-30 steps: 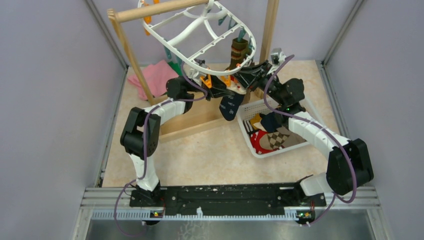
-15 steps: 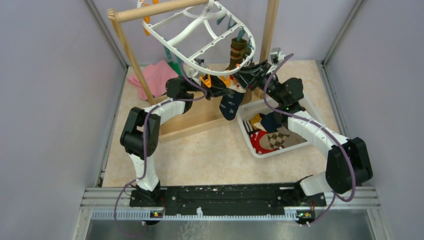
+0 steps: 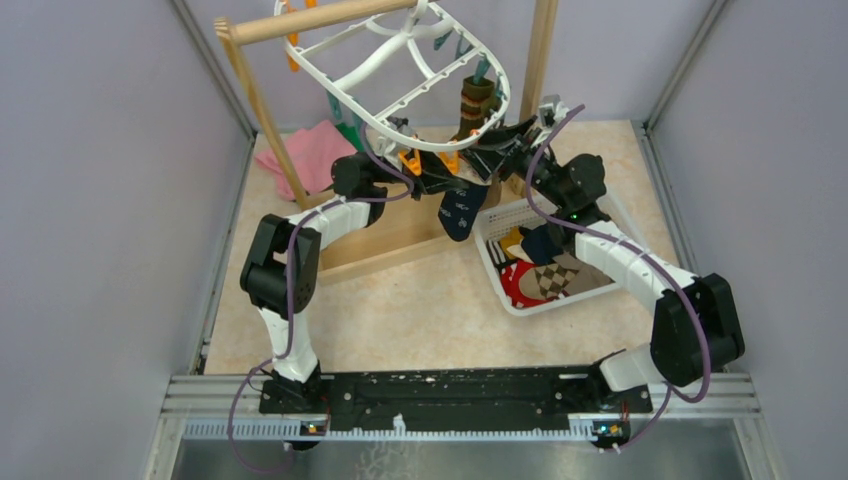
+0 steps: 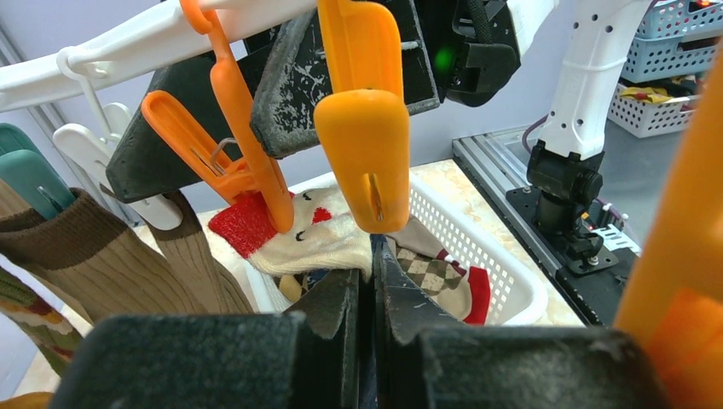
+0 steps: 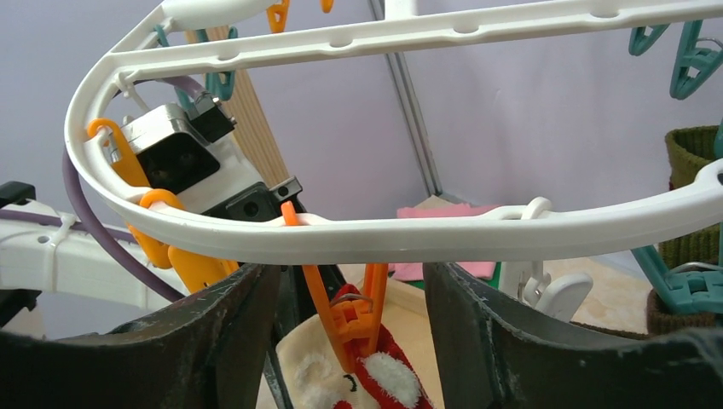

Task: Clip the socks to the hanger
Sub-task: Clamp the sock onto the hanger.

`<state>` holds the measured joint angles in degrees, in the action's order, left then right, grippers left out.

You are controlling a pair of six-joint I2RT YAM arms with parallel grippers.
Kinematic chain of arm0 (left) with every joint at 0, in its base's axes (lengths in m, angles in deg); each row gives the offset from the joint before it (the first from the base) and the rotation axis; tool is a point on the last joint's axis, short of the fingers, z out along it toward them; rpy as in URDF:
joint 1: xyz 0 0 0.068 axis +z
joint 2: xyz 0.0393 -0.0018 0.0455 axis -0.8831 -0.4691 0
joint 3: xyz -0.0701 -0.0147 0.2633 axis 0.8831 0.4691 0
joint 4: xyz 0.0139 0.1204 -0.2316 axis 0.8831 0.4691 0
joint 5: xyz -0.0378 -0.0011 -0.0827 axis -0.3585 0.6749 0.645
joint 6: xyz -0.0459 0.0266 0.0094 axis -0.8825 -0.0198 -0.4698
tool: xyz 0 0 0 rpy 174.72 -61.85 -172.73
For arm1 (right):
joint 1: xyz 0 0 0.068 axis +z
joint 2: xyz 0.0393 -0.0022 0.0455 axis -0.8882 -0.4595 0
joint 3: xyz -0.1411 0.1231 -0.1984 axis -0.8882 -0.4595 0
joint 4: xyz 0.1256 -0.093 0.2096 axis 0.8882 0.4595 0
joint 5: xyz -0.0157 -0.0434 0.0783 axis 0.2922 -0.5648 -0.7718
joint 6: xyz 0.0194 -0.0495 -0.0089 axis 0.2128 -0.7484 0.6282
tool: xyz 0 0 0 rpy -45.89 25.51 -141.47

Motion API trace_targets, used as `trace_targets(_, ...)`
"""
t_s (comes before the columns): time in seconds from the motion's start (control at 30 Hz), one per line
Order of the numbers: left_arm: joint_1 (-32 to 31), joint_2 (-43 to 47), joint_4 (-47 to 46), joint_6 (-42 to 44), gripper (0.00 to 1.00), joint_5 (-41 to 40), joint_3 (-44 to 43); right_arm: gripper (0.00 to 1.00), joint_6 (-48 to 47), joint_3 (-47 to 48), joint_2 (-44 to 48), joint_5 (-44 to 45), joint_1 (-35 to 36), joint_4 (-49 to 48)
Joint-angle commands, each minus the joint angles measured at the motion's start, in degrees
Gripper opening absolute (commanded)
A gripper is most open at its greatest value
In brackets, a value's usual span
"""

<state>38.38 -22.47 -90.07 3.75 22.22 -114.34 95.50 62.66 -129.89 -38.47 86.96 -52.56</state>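
The white oval hanger (image 3: 503, 85) hangs from the wooden pole, and its rim crosses the right wrist view (image 5: 426, 230). My left gripper (image 3: 445, 185) is shut on the navy sock (image 3: 460, 210) just below the rim. The sock's red-white cuff (image 4: 324, 243) sticks up past the jaws (image 4: 373, 256). An orange clip (image 5: 349, 315) hangs from the rim with its tips on the red cuff and appears to pinch it. My right gripper (image 3: 490, 140) is open, with its fingers on either side of that clip (image 5: 351, 281). An olive-brown sock (image 3: 476, 105) hangs clipped behind.
A white slotted basket (image 3: 600, 285) at right holds several more socks (image 3: 545, 275). A pink cloth (image 3: 310, 150) lies at back left. The wooden rack's pole (image 3: 320, 18) and base board (image 3: 400, 235) stand under the hanger. A second orange clip (image 4: 362, 145) hangs close.
My right gripper has opened wider at the hanger rim. The left gripper and the navy sock have stayed put.
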Motion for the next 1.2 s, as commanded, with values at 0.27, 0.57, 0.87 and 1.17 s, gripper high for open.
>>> trace_targets(0.27,0.94,-0.02,-15.67,-4.76,0.45,-4.78,2.2,0.76,-6.64,-0.51,5.26,4.58,-0.23,4.37)
trace_targets(0.57,3.18,-0.77,-15.63,-5.81,0.59,-9.66,9.62,0.84,-9.83,-3.68,9.08,6.71,-0.28,9.02)
trace_targets(0.87,5.7,-1.77,-15.75,-6.29,0.74,-14.68,19.68,0.86,-11.05,-10.35,15.07,9.28,-0.45,12.54)
trace_targets(1.17,5.64,4.54,-14.39,1.83,0.99,-18.37,37.15,0.87,-14.66,-19.03,26.53,16.7,-0.51,21.59)
